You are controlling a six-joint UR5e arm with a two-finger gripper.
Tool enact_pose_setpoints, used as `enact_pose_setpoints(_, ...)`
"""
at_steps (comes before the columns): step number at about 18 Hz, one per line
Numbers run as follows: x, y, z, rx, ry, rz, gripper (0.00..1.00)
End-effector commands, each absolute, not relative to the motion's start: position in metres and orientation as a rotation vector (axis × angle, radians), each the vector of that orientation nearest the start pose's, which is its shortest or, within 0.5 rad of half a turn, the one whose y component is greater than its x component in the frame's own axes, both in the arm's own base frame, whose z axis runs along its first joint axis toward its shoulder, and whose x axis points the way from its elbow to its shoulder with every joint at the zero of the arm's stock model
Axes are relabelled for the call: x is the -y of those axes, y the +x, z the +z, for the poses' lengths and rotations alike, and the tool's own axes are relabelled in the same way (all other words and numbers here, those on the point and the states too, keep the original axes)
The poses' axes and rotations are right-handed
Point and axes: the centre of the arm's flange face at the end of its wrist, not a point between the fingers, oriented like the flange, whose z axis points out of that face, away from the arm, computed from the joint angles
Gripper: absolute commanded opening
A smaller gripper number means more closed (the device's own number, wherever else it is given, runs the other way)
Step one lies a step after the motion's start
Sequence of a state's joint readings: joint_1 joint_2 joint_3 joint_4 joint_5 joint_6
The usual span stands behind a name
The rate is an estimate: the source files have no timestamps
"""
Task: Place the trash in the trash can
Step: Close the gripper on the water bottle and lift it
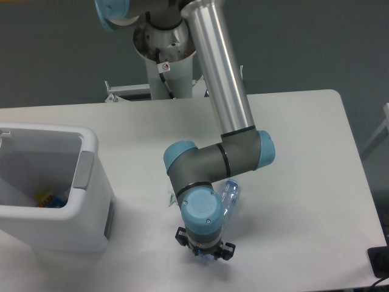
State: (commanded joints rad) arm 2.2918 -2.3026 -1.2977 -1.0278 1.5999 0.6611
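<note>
The crushed clear bottle (230,194) with a bluish tint sticks out up and to the right from under the wrist. Its lower end is between the fingers of my gripper (205,250), which points straight down near the table's front edge and is shut on it. The wrist's blue cap hides most of the fingers. A sliver of the white wrapper (172,197) shows on the table just left of the forearm; the rest is hidden by the arm. The white trash can (90,149) stands at the left, well apart from the gripper.
Something yellow and blue (50,199) lies at the bottom of the trash can. The robot's base (165,58) stands behind the table's far edge. A dark object (379,261) sits at the front right corner.
</note>
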Motion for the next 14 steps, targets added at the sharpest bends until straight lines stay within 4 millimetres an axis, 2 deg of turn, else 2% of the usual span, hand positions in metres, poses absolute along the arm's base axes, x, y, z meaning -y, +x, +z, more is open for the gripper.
enact_pose_setpoints(3,-0.639,-0.398,0.232,0.113,-3.059,0.113,0.46)
enact_pose_setpoints(4,-0.627,-0.413,0.246,0.153,-3.028,0.102,0.46)
enact_pose_setpoints(5,-0.622,-0.421,0.26,0.175,-2.972,0.047,0.46)
enact_pose_setpoints(7,-0.615,-0.433,0.272,0.222,-2.87,-0.08,0.46)
enact_pose_setpoints(9,-0.601,-0.451,0.304,0.335,-2.681,-0.26,0.46)
enact_pose_setpoints(14,-0.574,-0.475,0.36,0.356,-2.413,-0.436,0.46)
